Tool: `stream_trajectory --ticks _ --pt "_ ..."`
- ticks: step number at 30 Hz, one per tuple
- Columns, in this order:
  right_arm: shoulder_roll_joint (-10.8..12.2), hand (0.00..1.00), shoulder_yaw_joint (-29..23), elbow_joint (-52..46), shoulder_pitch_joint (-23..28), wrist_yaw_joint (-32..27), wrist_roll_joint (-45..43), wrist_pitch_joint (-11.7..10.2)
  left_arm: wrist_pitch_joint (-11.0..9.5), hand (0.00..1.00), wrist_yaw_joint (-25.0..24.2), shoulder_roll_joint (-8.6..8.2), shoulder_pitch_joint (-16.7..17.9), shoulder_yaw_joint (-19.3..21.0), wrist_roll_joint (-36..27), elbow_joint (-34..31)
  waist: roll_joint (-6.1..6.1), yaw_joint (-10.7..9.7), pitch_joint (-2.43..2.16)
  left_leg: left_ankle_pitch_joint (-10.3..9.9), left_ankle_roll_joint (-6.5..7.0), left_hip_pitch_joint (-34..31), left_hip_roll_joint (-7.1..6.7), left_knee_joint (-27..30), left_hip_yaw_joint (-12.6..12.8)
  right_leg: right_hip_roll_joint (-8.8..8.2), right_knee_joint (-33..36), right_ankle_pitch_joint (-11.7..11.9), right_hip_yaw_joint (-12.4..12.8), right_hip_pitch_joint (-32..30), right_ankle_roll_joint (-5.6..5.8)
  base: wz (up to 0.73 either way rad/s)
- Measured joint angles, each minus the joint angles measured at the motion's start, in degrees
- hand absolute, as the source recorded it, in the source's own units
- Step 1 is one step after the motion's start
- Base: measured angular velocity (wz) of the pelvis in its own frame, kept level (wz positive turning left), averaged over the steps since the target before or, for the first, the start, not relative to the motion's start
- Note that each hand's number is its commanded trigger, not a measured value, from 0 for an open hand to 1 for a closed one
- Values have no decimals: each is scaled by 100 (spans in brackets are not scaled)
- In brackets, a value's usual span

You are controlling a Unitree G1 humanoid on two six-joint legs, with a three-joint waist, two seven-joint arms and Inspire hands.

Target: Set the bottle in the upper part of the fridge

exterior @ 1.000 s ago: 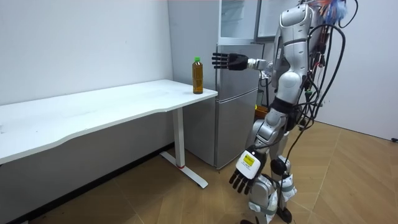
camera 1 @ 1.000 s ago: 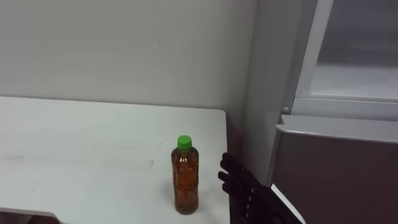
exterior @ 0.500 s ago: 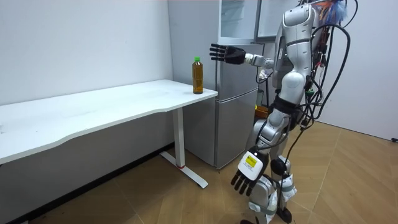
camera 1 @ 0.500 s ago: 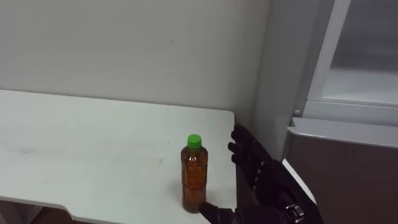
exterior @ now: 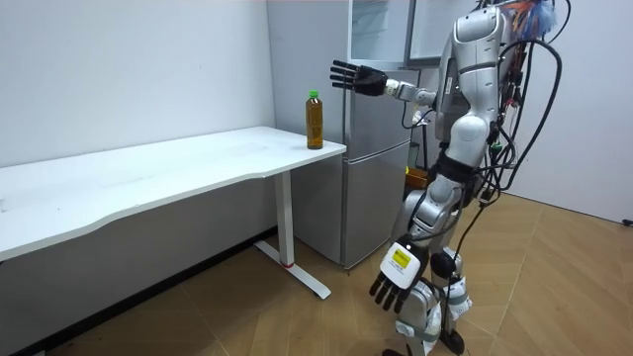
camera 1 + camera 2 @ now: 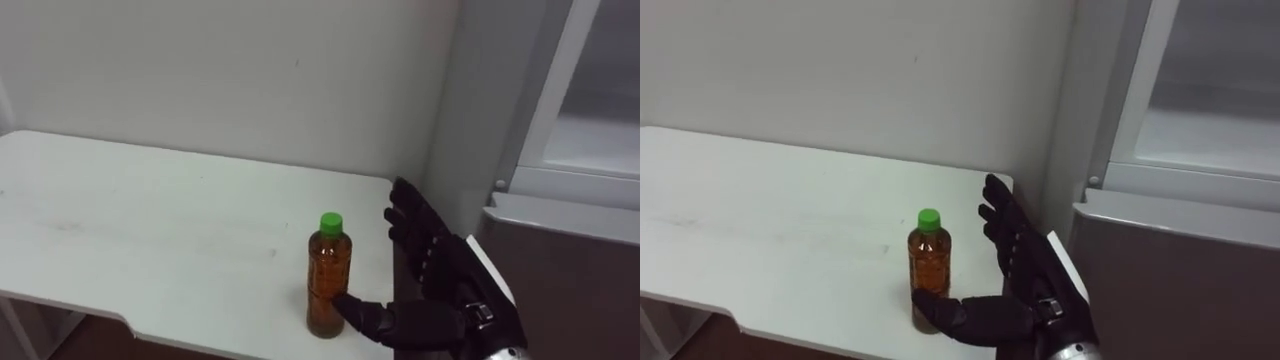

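A bottle (image 6: 329,280) of brown drink with a green cap stands upright near the right end of the white table (image 6: 150,230). My right hand (image 6: 430,265) is open just to the right of it, fingers straight and spread, palm facing the bottle. Its thumb reaches in front of the bottle's base; I cannot tell whether it touches. In the room view the bottle (image 5: 315,120) stands at the table's corner with the right hand (image 5: 358,78) raised beside and above it. My left hand (image 5: 398,280) hangs open low at my side.
The grey fridge (image 6: 560,230) stands right of the table, against the wall. Its upper compartment (image 6: 600,120) is open and shows a pale shelf. A narrow gap separates the table's right edge from the fridge. I stand in front of the fridge (image 5: 376,129).
My right hand has moved forward and up beside the bottle, and its thumb has come round in front of the base. The eye views have turned left. The bottle has not moved.
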Motion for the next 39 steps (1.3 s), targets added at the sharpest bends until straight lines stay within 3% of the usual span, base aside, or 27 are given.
stream_trajectory --ticks 12,15,18,26,39 --pt "2 0 396 987 -666 -718 184 -210 57 0 27 53 -294 -95 68 -1 90 101 36 24 8 -291 -4 121 -71 -13 70 11 -64 -225 -17 3" --pt "14 0 401 1188 -796 -834 230 -205 141 0 28 50 -401 -94 69 0 66 184 -1 47 18 -387 -9 115 -74 -29 116 11 -74 -336 -18 0" --pt "44 0 402 1604 -1062 -909 208 -191 270 0 30 41 -431 -97 69 39 80 194 5 79 34 -465 -31 102 -76 -55 161 11 -72 -440 -17 0" --pt "211 0 401 2409 -1390 -834 212 -170 370 0 33 36 -440 -220 65 32 183 303 54 136 76 -675 -59 167 -95 -105 166 57 -170 -631 -10 4" --pt "275 0 613 2959 -1800 -888 416 -169 371 0 -5 24 -693 -535 63 33 202 334 53 155 78 -849 -71 168 -162 -118 182 62 -295 -718 -11 4"
